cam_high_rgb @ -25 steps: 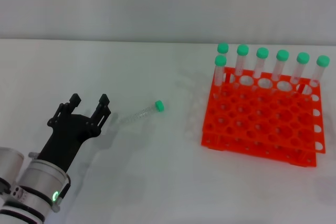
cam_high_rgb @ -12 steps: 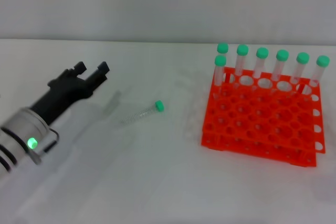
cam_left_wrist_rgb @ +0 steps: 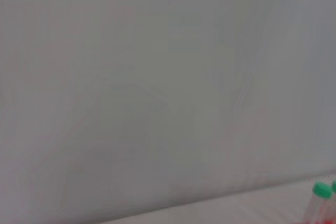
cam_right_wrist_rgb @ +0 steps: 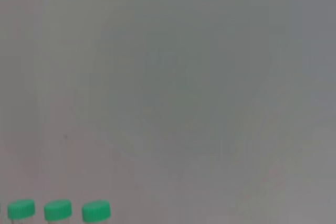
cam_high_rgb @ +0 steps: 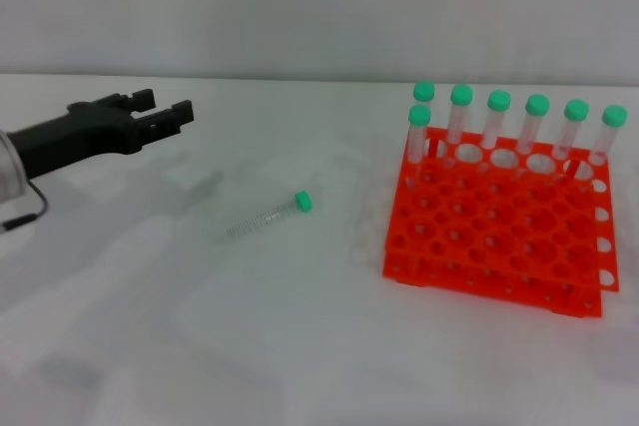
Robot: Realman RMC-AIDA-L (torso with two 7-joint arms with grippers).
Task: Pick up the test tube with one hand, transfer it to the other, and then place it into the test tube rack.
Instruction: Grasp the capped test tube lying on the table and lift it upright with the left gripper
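The pick-up has not begun: the left gripper, jaws apart and empty, hangs well left of the test tube lying on the table, short of the test tube rack, so it must next descend over the tube.

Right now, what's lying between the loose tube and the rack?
Nothing: in the head view only bare table separates the tube from the rack.
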